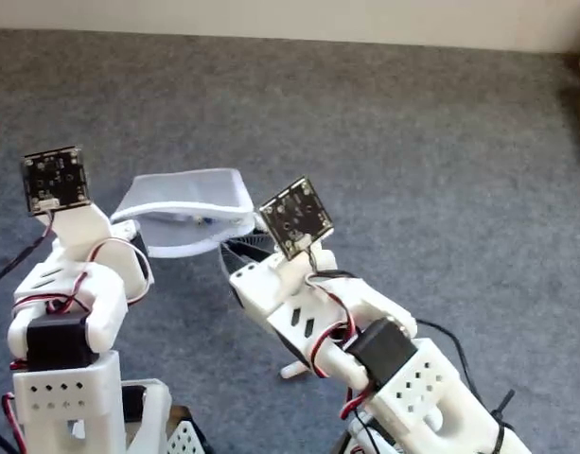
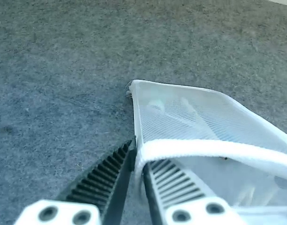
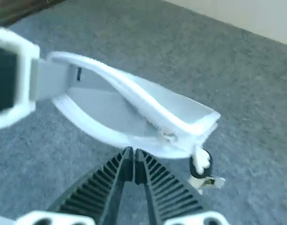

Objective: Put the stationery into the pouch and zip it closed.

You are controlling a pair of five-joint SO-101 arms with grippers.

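Pouch [image 1: 187, 210], left of centre in the high view: light, limp mesh likely to sag, so best held by its firmer rim [image 2: 195, 149], where the left gripper [image 2: 136, 157] is clamped; the right gripper [image 3: 133, 159] is closed, its tips beside the zip pull [image 3: 200, 162].

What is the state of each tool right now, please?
Left tool: closed on the rim of the pouch.
Right tool: closed, tips at the pouch rim; whether it grips it cannot be told.
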